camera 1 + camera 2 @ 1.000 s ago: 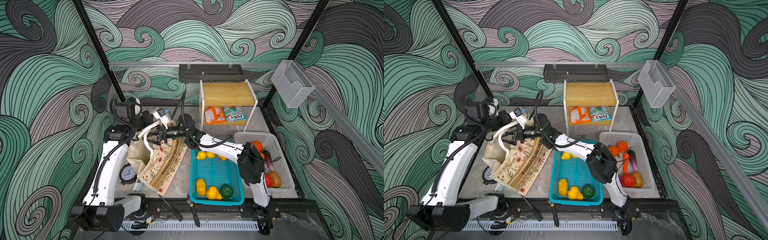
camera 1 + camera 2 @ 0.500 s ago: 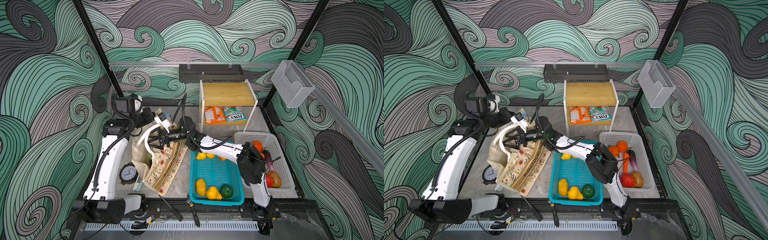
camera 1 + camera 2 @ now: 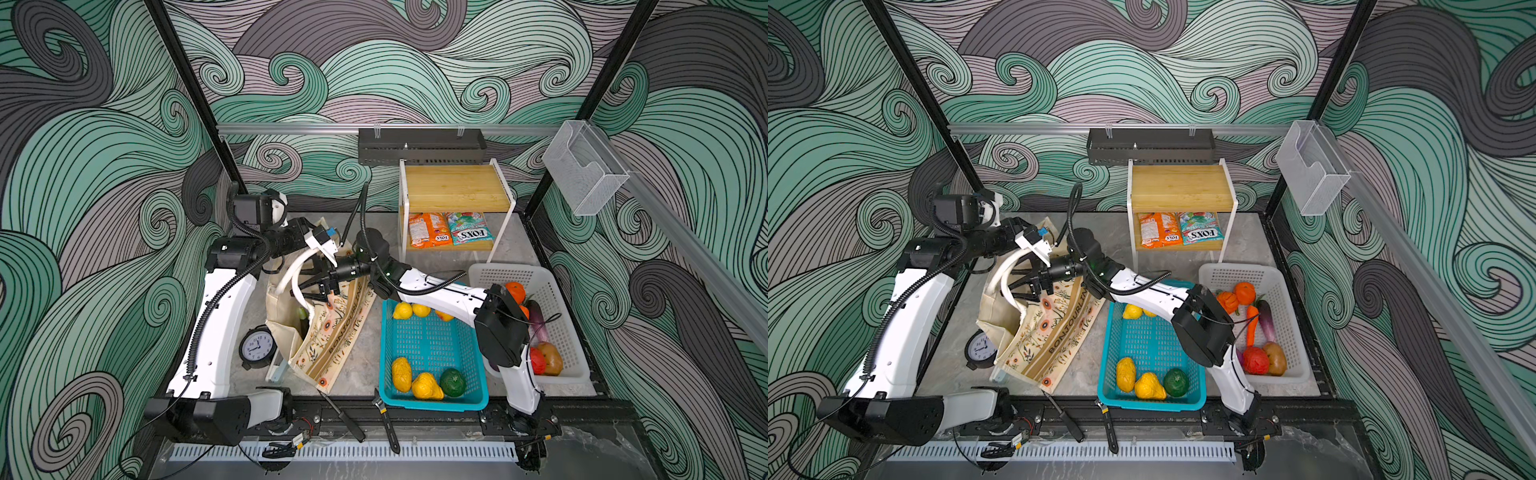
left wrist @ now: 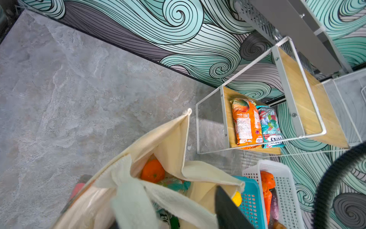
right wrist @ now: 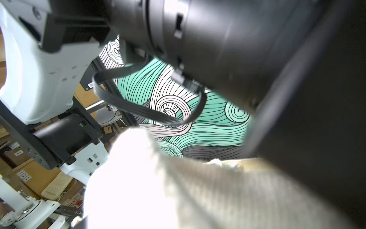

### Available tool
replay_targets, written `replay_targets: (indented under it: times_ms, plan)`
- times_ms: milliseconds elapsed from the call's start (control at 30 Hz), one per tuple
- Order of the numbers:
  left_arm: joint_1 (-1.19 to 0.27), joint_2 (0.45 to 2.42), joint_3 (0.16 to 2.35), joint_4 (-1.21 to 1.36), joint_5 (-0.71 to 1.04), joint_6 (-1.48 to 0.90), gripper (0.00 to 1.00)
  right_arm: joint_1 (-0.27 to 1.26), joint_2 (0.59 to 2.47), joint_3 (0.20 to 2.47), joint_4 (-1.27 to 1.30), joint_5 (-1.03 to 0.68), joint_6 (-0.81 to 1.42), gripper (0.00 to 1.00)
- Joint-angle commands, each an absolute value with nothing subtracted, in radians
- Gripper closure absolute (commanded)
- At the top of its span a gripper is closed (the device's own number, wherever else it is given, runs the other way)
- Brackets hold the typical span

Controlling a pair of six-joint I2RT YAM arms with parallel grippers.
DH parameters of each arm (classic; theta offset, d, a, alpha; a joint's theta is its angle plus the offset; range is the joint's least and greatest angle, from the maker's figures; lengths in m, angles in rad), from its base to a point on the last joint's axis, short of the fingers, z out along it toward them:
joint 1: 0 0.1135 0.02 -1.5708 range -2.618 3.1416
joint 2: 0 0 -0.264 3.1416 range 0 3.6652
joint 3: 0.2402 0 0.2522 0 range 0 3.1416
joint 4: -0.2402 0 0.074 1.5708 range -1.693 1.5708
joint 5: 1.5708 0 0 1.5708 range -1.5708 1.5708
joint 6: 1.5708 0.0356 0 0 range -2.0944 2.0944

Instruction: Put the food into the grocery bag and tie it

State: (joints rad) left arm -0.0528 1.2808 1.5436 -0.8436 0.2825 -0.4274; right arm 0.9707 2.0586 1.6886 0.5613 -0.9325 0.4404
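Left gripper [image 3: 307, 232] hovers at the top of the grocery bag's white handles [image 3: 291, 272], its fingers against the strap; whether they pinch it or stand apart I cannot tell; the cream grocery bag [image 3: 332, 336] leans on the grey tabletop [image 3: 361, 365], an alarm clock [image 3: 257, 347] touching its left side; the left wrist view shows an orange [image 4: 152, 171] and a teal snack packet [image 4: 175, 185] inside; right gripper [image 3: 307, 286] sits at the bag's mouth, black jaws spread wide among the handle loops; just right of the bag, a teal basket [image 3: 432, 405] holds lemons [image 3: 402, 311]; behind it, an orange Fox's packet [image 3: 428, 230] and a teal Fox's packet [image 3: 469, 228] lie on the wooden shelf [image 3: 457, 187]; farthest right, a white basket [image 3: 498, 278] holds an eggplant [image 3: 537, 322].
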Motion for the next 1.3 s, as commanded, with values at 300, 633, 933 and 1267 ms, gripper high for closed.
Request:
replay_targets:
  times_ms: [300,633,933,1267]
  plan:
    - [-0.045,1.291,1.757,-0.95,0.273,-0.473,0.02,0.96,1.917,1.63,0.16,-0.675,0.189,0.1]
    - [-0.032,1.132,1.65,-1.013,0.327,-0.485,0.21,0.938,1.822,1.491,0.283,-0.604,0.266,0.1]
    - [-0.066,1.071,1.442,-0.803,0.739,-0.538,0.16,0.908,1.787,1.439,0.312,-0.61,0.311,0.12]
    - [-0.278,1.073,1.511,-0.993,0.417,-0.254,0.19,0.904,1.786,1.442,0.303,-0.625,0.347,0.13]
